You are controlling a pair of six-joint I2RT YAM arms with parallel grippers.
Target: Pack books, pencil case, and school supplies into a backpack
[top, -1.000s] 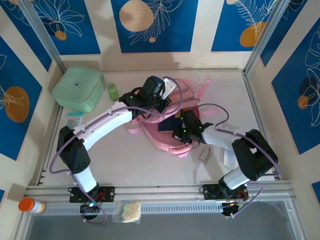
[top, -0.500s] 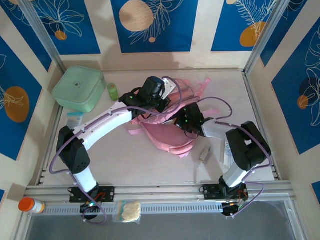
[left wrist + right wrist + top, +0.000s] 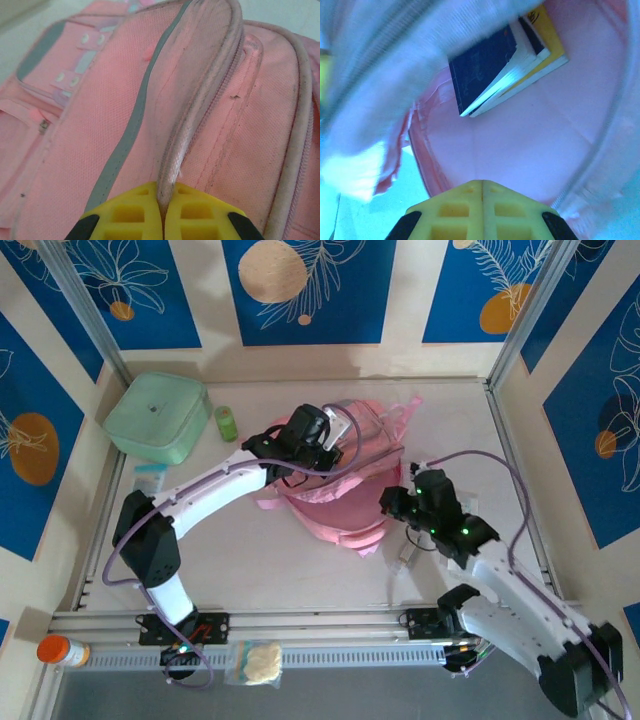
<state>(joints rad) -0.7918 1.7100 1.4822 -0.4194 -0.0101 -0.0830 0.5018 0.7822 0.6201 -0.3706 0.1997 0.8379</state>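
Soft pink fabric backpack (image 3: 330, 515), mid-frame, gaping; dark navy books (image 3: 485, 65), yellow book (image 3: 551, 42) inside, tops behind blurred flap. Left gripper (image 3: 162, 212) pinches flap edge; right gripper (image 3: 481, 195) closed, empty.

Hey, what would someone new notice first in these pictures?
The big pink backpack sits mid-table, and the left gripper pinches its opening edge. Inside it, the right wrist view shows the books, navy and yellow, stacked beyond the shut, empty right gripper.
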